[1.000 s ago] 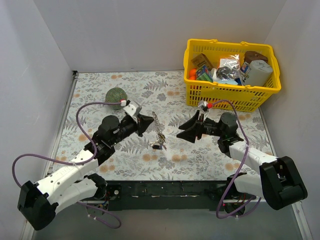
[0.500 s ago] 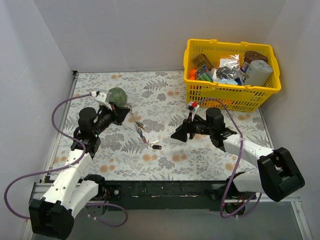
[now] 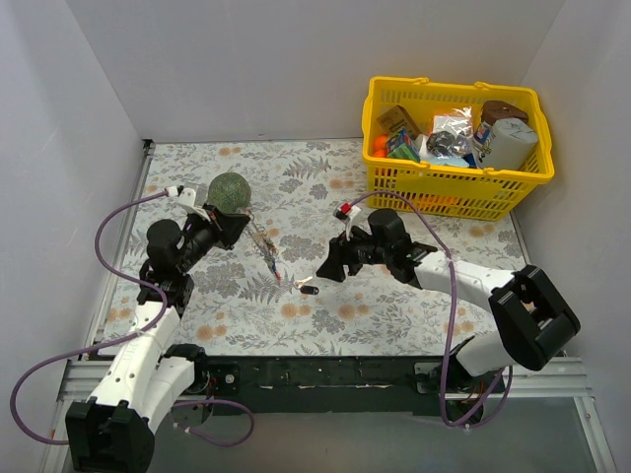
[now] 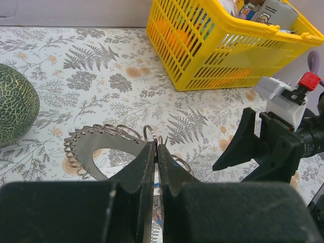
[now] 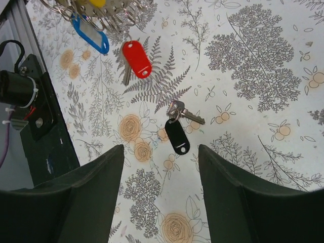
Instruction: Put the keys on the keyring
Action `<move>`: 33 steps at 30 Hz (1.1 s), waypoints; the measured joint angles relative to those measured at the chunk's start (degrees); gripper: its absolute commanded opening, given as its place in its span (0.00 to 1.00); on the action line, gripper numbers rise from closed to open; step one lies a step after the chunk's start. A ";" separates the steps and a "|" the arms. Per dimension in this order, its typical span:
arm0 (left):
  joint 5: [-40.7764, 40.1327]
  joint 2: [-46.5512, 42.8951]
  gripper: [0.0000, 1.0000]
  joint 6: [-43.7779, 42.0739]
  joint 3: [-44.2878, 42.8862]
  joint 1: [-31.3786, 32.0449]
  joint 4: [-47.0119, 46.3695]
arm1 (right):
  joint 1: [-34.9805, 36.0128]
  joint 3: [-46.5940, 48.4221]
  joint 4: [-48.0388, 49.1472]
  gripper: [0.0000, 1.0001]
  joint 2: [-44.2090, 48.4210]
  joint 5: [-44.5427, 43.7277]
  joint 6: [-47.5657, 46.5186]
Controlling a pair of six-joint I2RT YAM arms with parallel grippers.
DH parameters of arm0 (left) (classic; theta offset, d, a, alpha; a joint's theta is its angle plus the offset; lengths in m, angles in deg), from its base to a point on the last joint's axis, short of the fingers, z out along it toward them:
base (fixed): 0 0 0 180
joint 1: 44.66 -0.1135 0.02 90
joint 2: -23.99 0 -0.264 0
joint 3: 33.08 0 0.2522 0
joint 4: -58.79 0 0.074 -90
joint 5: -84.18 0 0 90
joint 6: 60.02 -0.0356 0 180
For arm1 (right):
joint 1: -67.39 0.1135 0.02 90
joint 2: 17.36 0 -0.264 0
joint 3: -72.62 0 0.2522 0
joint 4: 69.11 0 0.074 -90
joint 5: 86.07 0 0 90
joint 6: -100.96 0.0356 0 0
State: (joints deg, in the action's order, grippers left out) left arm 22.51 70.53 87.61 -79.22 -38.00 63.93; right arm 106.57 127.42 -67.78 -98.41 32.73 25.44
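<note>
My left gripper [image 4: 156, 148] is shut on the keyring [image 4: 95, 151], a wide grey band edged with small wire rings; in the top view the keyring [image 3: 264, 248] hangs tilted beside the left gripper [image 3: 240, 225]. Red [image 5: 137, 58], blue [image 5: 91, 35] and yellow keys [image 5: 96, 2] dangle from it. A loose key with a black tag [image 5: 177, 136] lies flat on the floral cloth, also seen as the black key [image 3: 308, 289] from above. My right gripper [image 5: 161, 152] hovers open just over it, one finger on each side, holding nothing; from above the right gripper [image 3: 323, 268] is right of the key.
A green melon [image 3: 229, 189] sits behind the left gripper. A yellow basket [image 3: 454, 182] full of packets stands at the back right. White walls enclose the cloth-covered table [image 3: 325, 187]. The black front rail [image 5: 35, 111] lies near the right gripper.
The left arm has drawn back to the left with the keyring, trailing the hung keys. The right arm has moved left and down over the black key.
</note>
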 measured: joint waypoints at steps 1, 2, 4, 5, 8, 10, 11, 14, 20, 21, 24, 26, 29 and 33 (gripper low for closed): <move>0.17 -0.04 0.00 0.09 0.02 -0.13 0.00 | 0.61 0.61 -0.59 0.66 -0.83 -0.59 -0.13; 0.28 -0.15 0.00 0.17 0.02 -0.24 0.00 | 1.31 1.38 -1.36 0.66 -1.77 -1.27 -0.17; 0.44 -0.37 0.00 0.26 0.02 -0.35 0.00 | 2.78 3.30 -2.86 0.66 -4.00 -3.28 -0.66; 0.44 -0.52 0.00 0.26 0.02 -0.39 0.00 | 3.50 4.24 -3.69 0.66 -5.01 -4.11 -0.87; 0.02 -1.46 0.00 0.26 0.13 -0.50 0.04 | 6.43 8.00 -6.45 0.66 -8.83 -7.67 -1.49; -0.50 -2.54 0.00 0.24 0.31 -0.55 0.00 | 8.28 10.49 -8.31 0.65 -11.47 -9.77 -1.84; -0.83 -3.32 0.00 0.24 0.46 -0.55 0.00 | 9.22 11.78 -9.31 0.65 -12.85 -10.73 -2.08; -1.77 -4.70 0.00 0.20 0.74 -0.55 0.04 | 11.78 15.58 -12.33 0.64 -16.96 -13.68 -2.69; -3.10 -5.51 0.00 0.04 0.90 -0.55 0.07 | 15.56 20.72 -17.94 0.59 -23.21 -20.15 -3.13; -3.23 -5.57 0.00 0.04 0.90 -0.55 0.07 | 15.91 21.07 -18.60 0.57 -23.74 -21.11 -3.13; -3.45 -5.73 0.00 0.02 0.90 -0.55 0.04 | 16.74 22.21 -19.32 0.50 -24.57 -23.28 -3.26; -3.48 -5.79 0.00 0.02 0.92 -0.55 0.04 | 16.85 22.60 -19.69 0.46 -25.11 -24.06 -3.17; -3.45 -5.79 0.00 0.00 0.92 -0.55 0.04 | 17.14 23.08 -19.71 0.33 -25.55 -24.81 -3.10; -3.48 -5.79 0.00 -0.15 0.94 -0.57 0.04 | 17.33 23.17 -20.04 0.10 -25.73 -25.73 -3.15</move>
State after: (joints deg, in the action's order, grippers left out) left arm 19.04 64.74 87.46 -78.28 -38.57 63.97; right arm 123.91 150.59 -87.82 -124.14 7.00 22.29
